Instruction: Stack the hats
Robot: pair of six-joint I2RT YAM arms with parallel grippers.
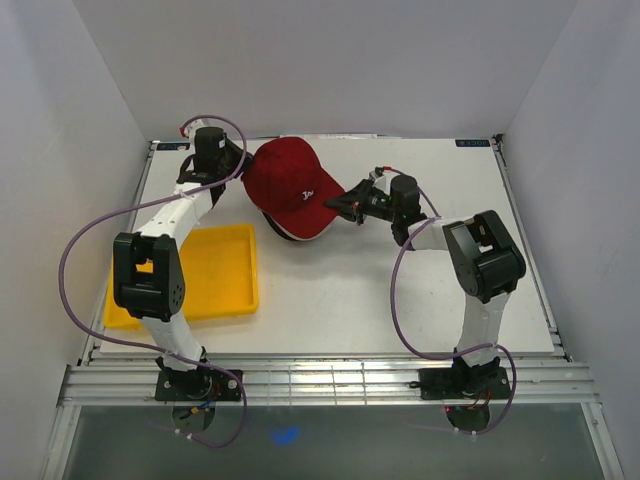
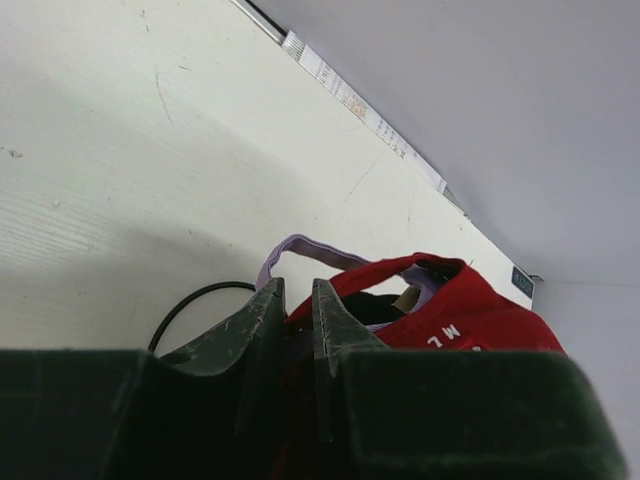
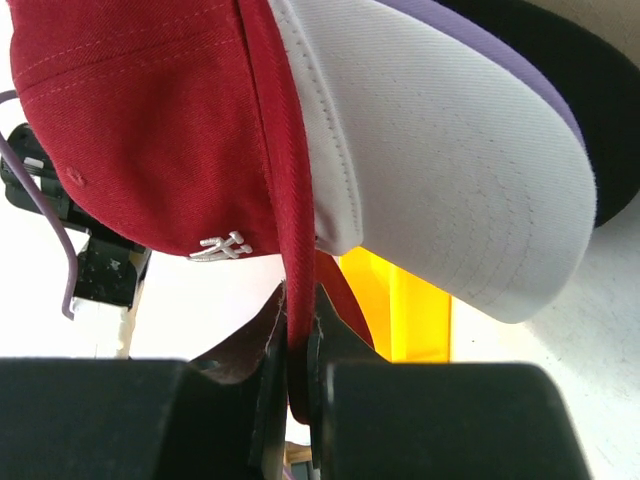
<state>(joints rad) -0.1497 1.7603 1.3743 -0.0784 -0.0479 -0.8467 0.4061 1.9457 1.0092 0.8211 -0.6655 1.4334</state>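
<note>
Top view: the red cap [image 1: 288, 190] sat at the far middle of the table [image 1: 400, 300], near the yellow tray [image 1: 215, 275], and it hid nearly everything under it. The left gripper [image 1: 240, 165] was at its back and the right gripper [image 1: 338, 208] at its brim.

Left wrist: the fingers [image 2: 262, 325] were nearly together against red fabric. Honestly couldn't tell if they'd pinched it.

Right wrist: the jaws were pressed onto the red brim's edge. A white brim [image 3: 450, 170], a lavender sliver [image 3: 465, 30] and a black brim [image 3: 590, 100] showed beneath, their crowns cut off.
</note>
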